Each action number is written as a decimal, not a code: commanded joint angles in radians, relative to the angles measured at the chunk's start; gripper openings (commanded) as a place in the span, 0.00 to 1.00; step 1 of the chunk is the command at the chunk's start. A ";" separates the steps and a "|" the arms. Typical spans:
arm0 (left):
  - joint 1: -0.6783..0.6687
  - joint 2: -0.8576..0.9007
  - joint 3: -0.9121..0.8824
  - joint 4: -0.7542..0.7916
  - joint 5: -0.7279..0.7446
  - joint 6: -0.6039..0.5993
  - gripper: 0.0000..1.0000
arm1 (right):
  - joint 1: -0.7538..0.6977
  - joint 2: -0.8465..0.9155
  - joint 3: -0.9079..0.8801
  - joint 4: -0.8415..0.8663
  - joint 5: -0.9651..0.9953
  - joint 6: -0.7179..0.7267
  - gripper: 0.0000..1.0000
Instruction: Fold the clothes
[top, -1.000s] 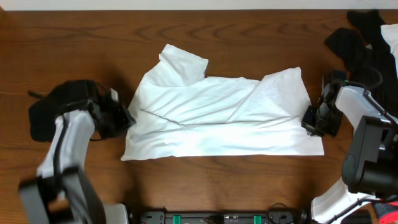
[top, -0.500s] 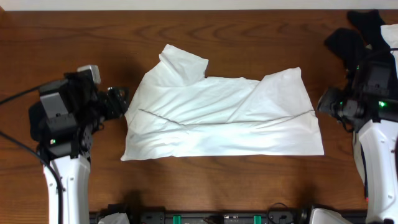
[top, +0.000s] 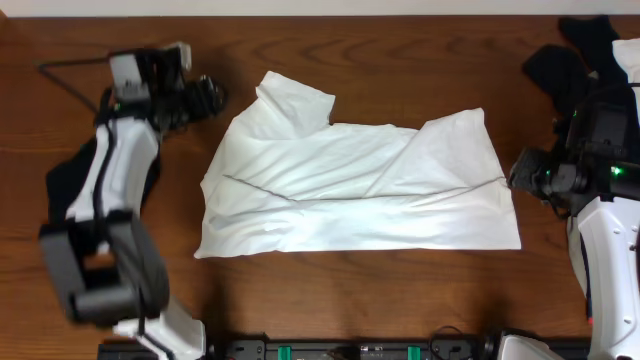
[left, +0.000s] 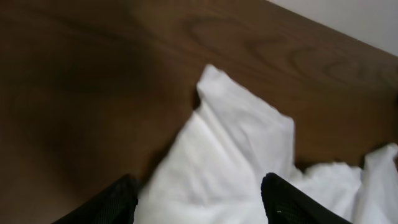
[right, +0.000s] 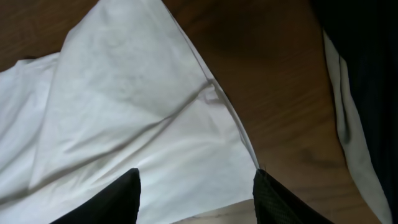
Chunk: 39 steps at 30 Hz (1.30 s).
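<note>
Wood table (top: 400, 300) w/ white shirt (top: 350, 190) — L fingers (left: 118, 202), R fingers (right: 118, 199) wide, empty, partly cut off.

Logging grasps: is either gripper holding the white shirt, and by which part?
Nothing is held. The left gripper hangs open near the white shirt's upper-left corner; the right gripper hangs open over its right edge.

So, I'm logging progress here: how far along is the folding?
Early on. The white shirt lies spread out, creased lengthwise, perhaps folded once. The left gripper hovers open by the sleeve, the right gripper open at the opposite edge, neither holding anything. Remaining: tuck the sleeve, fold across, then the dark clothes.
</note>
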 joint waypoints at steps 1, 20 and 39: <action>-0.003 0.111 0.104 -0.010 0.006 0.058 0.66 | -0.005 -0.001 0.006 -0.008 -0.007 -0.016 0.57; -0.098 0.339 0.126 -0.033 -0.051 0.175 0.66 | -0.005 -0.001 0.006 -0.013 -0.008 -0.016 0.56; -0.100 0.348 0.126 -0.142 -0.081 0.155 0.12 | -0.005 -0.001 0.006 0.002 -0.001 -0.019 0.46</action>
